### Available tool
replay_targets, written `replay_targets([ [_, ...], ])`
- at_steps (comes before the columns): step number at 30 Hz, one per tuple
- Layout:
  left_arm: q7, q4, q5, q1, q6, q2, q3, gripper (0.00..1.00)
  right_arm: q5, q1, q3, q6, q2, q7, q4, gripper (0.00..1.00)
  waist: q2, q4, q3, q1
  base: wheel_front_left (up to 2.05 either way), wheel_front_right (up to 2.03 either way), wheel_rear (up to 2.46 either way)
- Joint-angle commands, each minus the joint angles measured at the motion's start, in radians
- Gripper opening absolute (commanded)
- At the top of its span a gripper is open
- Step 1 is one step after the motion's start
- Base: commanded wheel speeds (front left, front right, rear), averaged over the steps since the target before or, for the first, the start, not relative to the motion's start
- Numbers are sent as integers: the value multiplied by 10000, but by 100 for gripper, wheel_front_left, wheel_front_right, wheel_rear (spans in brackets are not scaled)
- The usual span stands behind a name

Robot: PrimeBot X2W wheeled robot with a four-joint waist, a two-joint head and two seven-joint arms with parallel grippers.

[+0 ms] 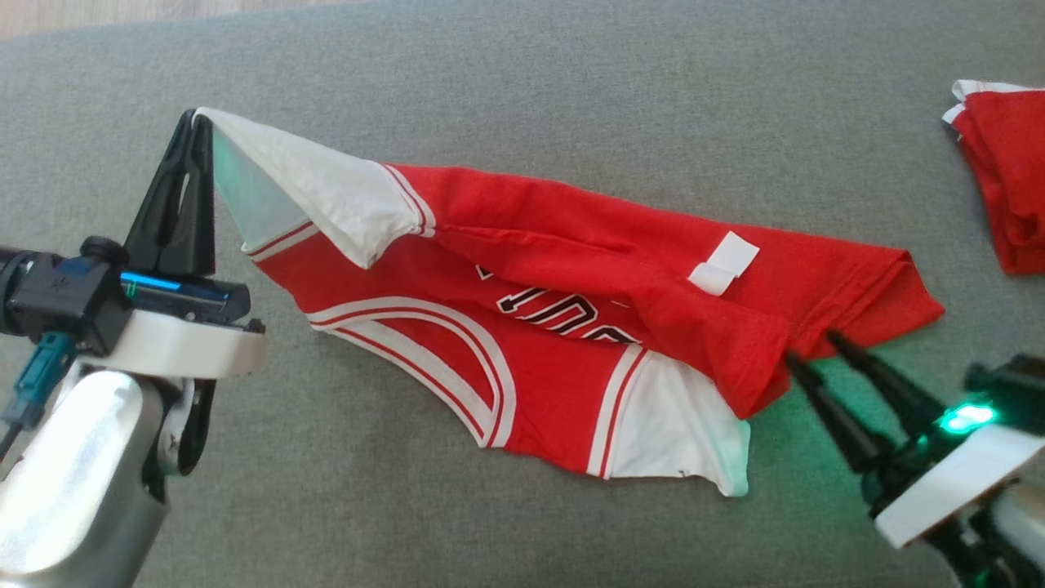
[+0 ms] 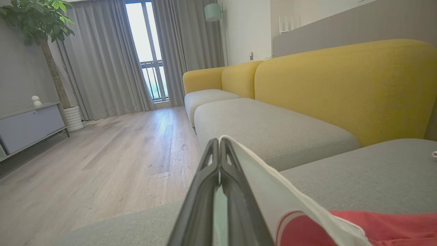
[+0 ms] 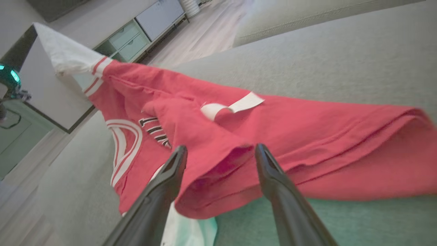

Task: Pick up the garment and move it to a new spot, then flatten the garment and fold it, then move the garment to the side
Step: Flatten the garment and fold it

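The garment (image 1: 571,269) is a red jersey with white sleeves, striped trim and a white tag, lying crumpled across the grey cushion (image 1: 522,82). My left gripper (image 1: 196,118) is shut on the tip of one white sleeve and holds it up off the cushion at the left. The left wrist view has the pinched white cloth (image 2: 259,177) draping from the closed gripper (image 2: 219,140). My right gripper (image 1: 811,347) is open at the garment's lower right hem. In the right wrist view a loose red fold (image 3: 218,171) bulges between the spread fingers (image 3: 170,171), not pinched.
A second folded red and white garment (image 1: 1004,171) lies at the cushion's far right. A yellow backrest (image 2: 341,85) runs along the cushions. Wooden floor (image 2: 102,164), a low cabinet (image 2: 27,126) and a potted plant (image 2: 34,20) lie beyond the cushion's left end.
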Motion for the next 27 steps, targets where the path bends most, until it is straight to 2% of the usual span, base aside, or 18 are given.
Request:
replay_targets([
  [1, -88, -321, -15, -369, 55, 407, 479, 0, 305, 208, -156, -9, -417, -5, -281, 100, 0, 17, 21, 0, 0, 0, 0],
  [7, -149, -268, 27, -510, 17, 280, 321, 0, 877, -4, -250, -9, -437, 112, -26, 100, 0, 170, 109, 0, 0, 0, 0],
  [19, -174, -222, 114, -753, -18, 168, 89, 0, 754, -732, 163, -9, 61, 12, 1106, 100, 0, 365, 149, 0, 0, 0, 0],
  [20, -172, -227, 118, -756, -14, 169, 78, 0, 758, -780, 237, -9, 110, 0, 1164, 96, 0, 367, 157, 0, 0, 0, 0],
  [23, -184, -174, 115, -800, -40, 172, 47, 0, 766, -916, 470, -9, 196, -18, 1258, 68, 0, 378, 176, 0, 0, 0, 0],
  [24, -189, -156, 111, -815, -50, 172, 38, 0, 774, -954, 541, -9, 211, -25, 1277, 54, 0, 380, 181, 0, 0, 0, 0],
  [25, -195, -137, 106, -829, -58, 173, 31, 0, 787, -988, 607, -9, 217, -32, 1295, 46, 0, 382, 185, 0, 0, 0, 0],
  [27, -207, -102, 99, -852, -65, 174, 22, 0, 799, -1051, 709, -9, 209, -56, 1325, 22, 0, 386, 187, 0, 0, 0, 0],
])
